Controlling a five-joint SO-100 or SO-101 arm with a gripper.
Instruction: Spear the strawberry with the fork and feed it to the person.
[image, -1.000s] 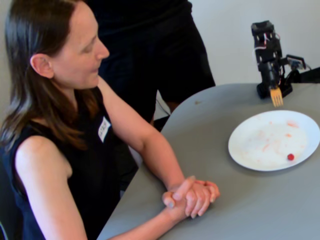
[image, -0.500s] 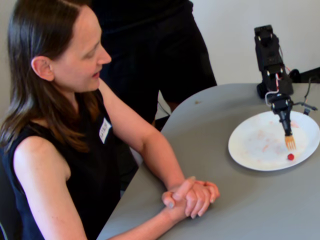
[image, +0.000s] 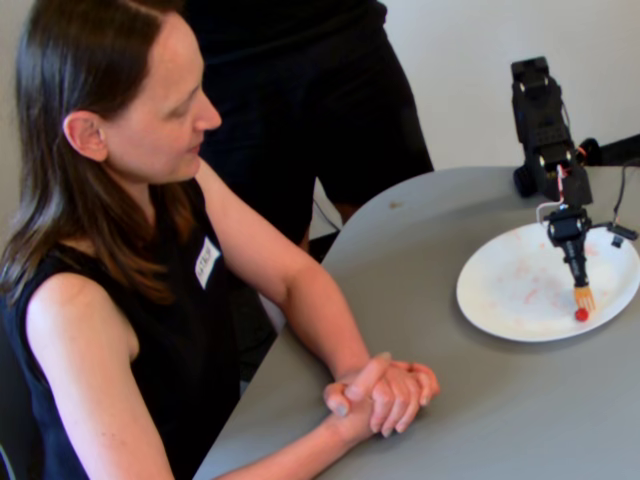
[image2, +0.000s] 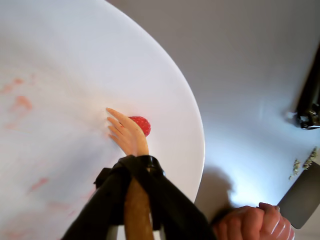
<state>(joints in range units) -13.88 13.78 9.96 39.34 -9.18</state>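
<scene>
The strawberry (image: 581, 314) is a tiny red piece at the near edge of the white plate (image: 500, 290). In the wrist view the strawberry (image2: 141, 125) sits right against the orange-yellow fork (image2: 125, 132), partly behind its head near the plate (image2: 75, 60) rim. I cannot tell if the tines pierce it. My gripper (image2: 134, 172) is shut on the fork handle, and the fork (image: 584, 297) points down from the black arm tip (image: 570, 235). The person (image: 150, 200) sits at the left, looking down, with clasped hands (image: 385, 395) on the table.
A standing dark-clothed torso (image: 300, 90) is behind the person. The arm's base (image: 540, 110) stands at the back of the grey table (image: 480, 420). Pink smears (image2: 22, 102) mark the plate. A black object (image2: 307, 105) and crumbs (image2: 302, 165) lie to the right in the wrist view.
</scene>
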